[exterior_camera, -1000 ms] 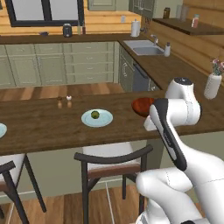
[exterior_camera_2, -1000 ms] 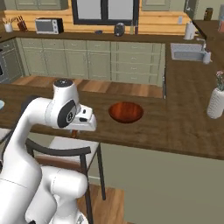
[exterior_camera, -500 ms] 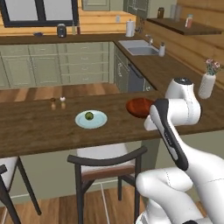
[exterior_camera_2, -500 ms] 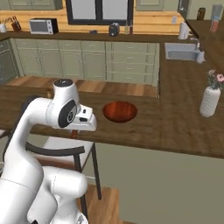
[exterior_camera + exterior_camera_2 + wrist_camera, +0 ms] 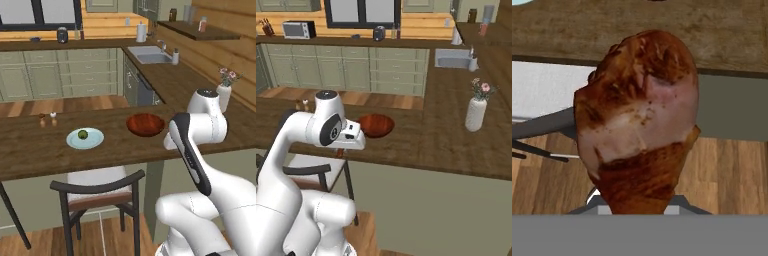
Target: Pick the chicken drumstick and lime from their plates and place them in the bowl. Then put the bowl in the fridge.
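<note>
Hand view had fingers clamped on chicken drumstick (image 5: 639,120) mid-frame, carry step; next probably needed a drop into bowl (image 5: 145,124), lime (image 5: 82,134) pending

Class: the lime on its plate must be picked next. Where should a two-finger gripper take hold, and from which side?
Probably from straight above, fingers closing across the middle of the lime. It is round and sits low on a flat plate, so its sides are free.

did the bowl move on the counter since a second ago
No. The bowl sits as before, just right of the blue plate on the counter. The whole view slid because the base drove, not the bowl.
</note>
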Robot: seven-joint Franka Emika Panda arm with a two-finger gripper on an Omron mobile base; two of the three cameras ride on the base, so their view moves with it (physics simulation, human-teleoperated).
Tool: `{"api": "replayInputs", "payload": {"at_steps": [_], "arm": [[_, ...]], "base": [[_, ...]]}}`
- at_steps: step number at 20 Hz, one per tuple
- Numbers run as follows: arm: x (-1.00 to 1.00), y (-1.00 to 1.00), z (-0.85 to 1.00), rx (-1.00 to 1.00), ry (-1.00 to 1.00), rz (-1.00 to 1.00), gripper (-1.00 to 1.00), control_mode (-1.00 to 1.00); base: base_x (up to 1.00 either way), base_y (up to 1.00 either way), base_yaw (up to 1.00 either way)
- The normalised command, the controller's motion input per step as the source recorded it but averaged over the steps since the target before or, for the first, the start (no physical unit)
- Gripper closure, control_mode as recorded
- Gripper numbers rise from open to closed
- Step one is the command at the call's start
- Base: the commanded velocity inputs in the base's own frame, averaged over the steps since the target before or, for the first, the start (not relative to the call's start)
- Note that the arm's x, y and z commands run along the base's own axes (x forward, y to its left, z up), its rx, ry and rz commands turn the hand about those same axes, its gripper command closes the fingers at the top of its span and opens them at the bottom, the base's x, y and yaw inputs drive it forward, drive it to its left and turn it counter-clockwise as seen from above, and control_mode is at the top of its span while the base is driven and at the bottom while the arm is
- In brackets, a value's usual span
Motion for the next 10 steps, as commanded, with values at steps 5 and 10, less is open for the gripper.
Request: {"api": "replayInputs", "payload": {"at_steps": [5, 10], "arm": [[0.00, 0.00, 0.00, 0.00, 0.00, 0.00, 1.00, 1.00], [0.00, 0.00, 0.00, 0.00, 0.00, 0.00, 1.00, 1.00]], "base": [[0.53, -0.38, 0.01], [0.93, -0.07, 0.08]]}}
